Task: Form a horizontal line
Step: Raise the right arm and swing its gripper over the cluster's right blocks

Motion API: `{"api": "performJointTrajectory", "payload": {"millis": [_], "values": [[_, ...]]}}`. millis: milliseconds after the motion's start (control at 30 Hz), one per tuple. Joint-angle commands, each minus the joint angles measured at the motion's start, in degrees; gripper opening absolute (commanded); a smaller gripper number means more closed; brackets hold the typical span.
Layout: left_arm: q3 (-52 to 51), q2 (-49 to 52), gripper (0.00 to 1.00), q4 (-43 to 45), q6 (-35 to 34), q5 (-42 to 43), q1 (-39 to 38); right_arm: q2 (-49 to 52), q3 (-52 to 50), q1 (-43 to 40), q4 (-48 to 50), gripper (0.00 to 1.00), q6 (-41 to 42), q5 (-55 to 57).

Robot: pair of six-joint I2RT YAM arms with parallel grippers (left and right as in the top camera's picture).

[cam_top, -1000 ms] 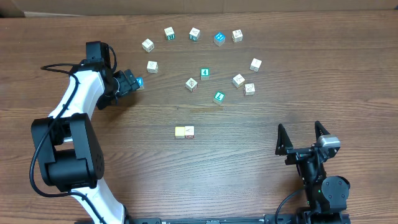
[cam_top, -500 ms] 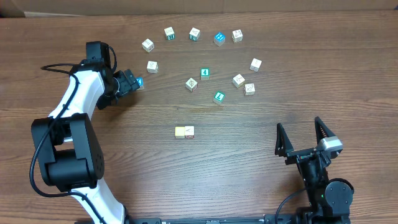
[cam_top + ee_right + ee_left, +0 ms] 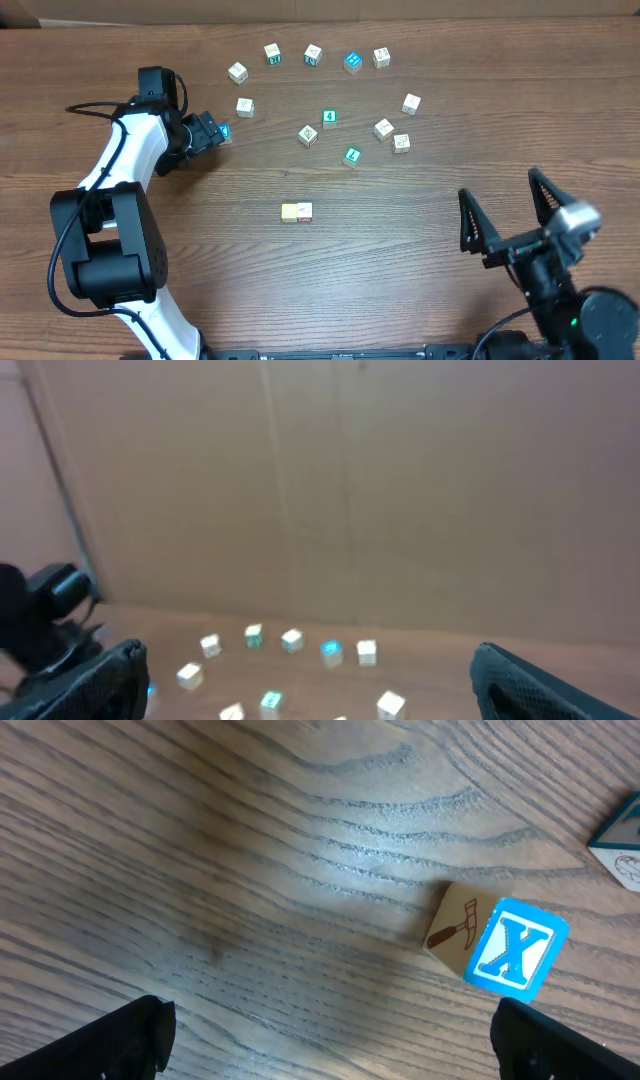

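Because the wooden cubes (image 3: 308, 134) look light and hard, grip two flat opposite faces; the two-cube row (image 3: 297, 211) sits centred on the table (image 3: 380, 290), and left gripper (image 3: 335, 1038) and right gripper (image 3: 498, 184) gape empty.

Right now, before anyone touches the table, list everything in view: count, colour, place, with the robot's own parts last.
Table: one, brown wood, under everything.
Back board: one, tan, behind the table.
Yellow cube: one, pale yellow, table centre.
Row white cube: one, whitish, against the yellow cube's right side.
Loose white cubes: nine, whitish with small marks, scattered over the far half.
Blue cubes: four, blue or teal tops, among the loose ones; the X cube lies by the left end effector.
Arms: two; left arm white and black, right arm black.
Left end effector: one, black, open, empty, far left.
Right end effector: one, black, open, empty, near right.
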Motion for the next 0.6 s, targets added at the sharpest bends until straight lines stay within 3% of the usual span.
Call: {"api": "performJointTrajectory", "payload": {"millis": [0, 367, 567], "values": [[0.92, 0.72, 1.00, 0.17, 0.07, -0.57, -0.37, 7.80, 9.09, 0.22, -3.93, 1.00, -0.15, -5.99], [0.92, 0.72, 0.99, 0.17, 0.07, -0.57, -0.37, 38.80, 47.10, 0.22, -40.26, 1.00, -5.22, -14.58], [0.92, 0.72, 0.99, 0.17, 0.07, -0.57, -0.37, 52.37, 55.93, 0.22, -48.98, 1.00, -4.57, -16.00]]}}
